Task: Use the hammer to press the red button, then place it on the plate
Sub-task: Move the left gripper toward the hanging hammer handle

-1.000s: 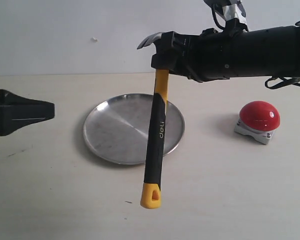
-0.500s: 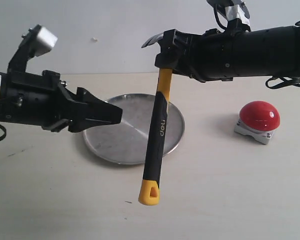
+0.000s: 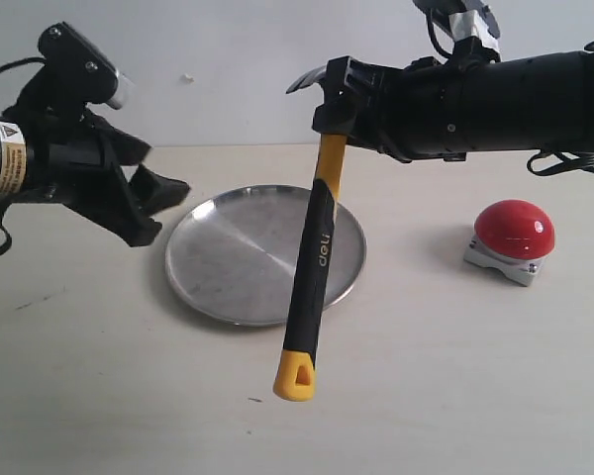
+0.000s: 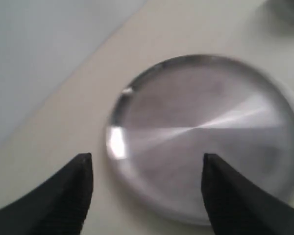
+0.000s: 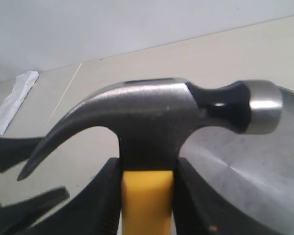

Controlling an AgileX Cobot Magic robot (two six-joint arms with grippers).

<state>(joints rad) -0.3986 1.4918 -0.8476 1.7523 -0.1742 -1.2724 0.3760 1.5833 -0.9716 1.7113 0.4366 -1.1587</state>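
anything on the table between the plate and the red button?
No. In the exterior view, the tabletop between the plate and the red button is bare.

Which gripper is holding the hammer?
The right gripper, shut on the hammer just below its head; the left gripper is open and empty, near the plate.

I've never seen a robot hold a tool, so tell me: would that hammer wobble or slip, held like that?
Probably rigid: the hammer hangs as one straight piece. Likely head-heavy, given its solid metal head, so the right gripper clamped just under it seems secure. The long free handle might swing slightly.
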